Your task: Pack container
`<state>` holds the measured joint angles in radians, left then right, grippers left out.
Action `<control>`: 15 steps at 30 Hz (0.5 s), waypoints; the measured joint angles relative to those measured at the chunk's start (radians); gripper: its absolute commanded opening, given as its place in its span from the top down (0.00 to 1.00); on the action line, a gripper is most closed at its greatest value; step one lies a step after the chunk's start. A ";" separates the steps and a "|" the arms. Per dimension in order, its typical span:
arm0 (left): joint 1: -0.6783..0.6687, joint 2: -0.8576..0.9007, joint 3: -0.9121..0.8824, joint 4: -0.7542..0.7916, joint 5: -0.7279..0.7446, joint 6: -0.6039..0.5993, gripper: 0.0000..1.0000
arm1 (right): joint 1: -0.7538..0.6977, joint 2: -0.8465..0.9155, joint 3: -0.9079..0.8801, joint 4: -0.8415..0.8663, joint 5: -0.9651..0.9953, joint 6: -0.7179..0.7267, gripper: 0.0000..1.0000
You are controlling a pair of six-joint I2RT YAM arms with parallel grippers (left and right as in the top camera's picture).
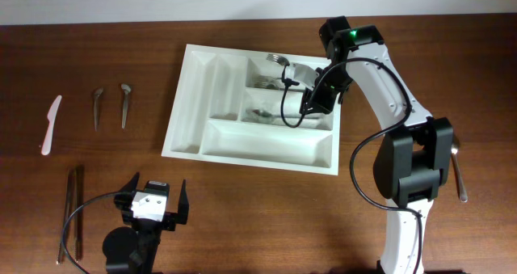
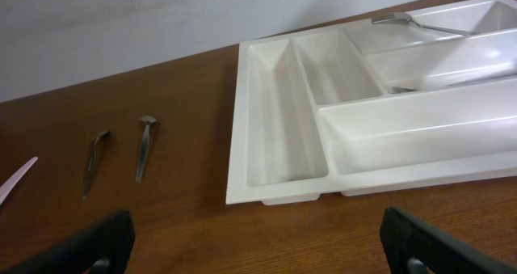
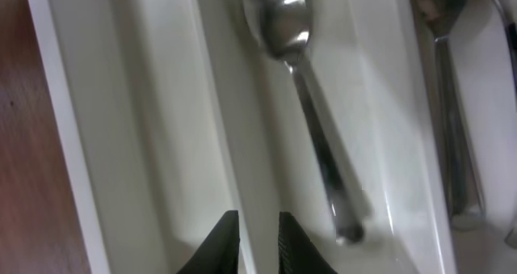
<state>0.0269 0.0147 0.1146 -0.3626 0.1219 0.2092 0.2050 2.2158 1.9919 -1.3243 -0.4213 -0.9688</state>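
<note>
The container [image 1: 184, 104] is a large white cutlery tray at the table's middle; it also shows in the left wrist view [image 2: 275, 128] and the right wrist view [image 3: 121, 104]. My right gripper [image 1: 311, 104] hovers low over its right side, fingers [image 3: 258, 242] only slightly apart and empty, above a divider. A metal spoon [image 3: 283, 23] lies in the compartment just right of the fingers in the right wrist view. A fork [image 1: 279, 60] rests across the top compartment's edge [image 2: 412, 22]. My left gripper [image 1: 158, 185] is wide open and empty [image 2: 258, 242] over bare table in front of the tray.
Two small metal spoons [image 1: 97, 106] [image 1: 124, 104] and a white plastic knife [image 1: 51, 124] lie left of the tray. Long brown chopsticks [image 1: 73, 213] lie at the front left. Another spoon [image 1: 459, 173] lies right of the right arm.
</note>
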 measured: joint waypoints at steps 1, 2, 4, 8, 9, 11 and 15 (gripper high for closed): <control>0.000 0.000 0.000 0.000 0.000 0.000 0.01 | 0.000 0.000 0.000 0.003 0.000 0.000 0.81; 0.000 0.000 0.000 0.000 0.000 0.000 0.01 | 0.000 0.000 0.000 0.006 0.000 0.000 0.79; 0.000 0.000 0.000 0.000 0.000 0.000 0.01 | 0.000 0.000 0.000 0.023 0.000 0.006 0.68; 0.000 0.000 0.000 0.000 0.000 0.000 0.01 | 0.000 0.000 0.001 0.082 0.006 0.060 0.43; 0.000 0.000 0.000 0.000 0.000 0.000 0.01 | 0.000 0.000 0.002 0.096 0.014 0.077 0.35; 0.000 0.000 0.000 0.000 0.000 0.000 0.01 | 0.000 0.000 0.008 0.118 0.040 0.110 0.25; 0.000 0.000 0.000 0.000 0.000 0.000 0.01 | 0.000 0.000 0.032 0.148 0.095 0.142 0.08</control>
<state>0.0269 0.0147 0.1146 -0.3630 0.1219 0.2092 0.2050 2.2158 2.0239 -1.1763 -0.3260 -0.8272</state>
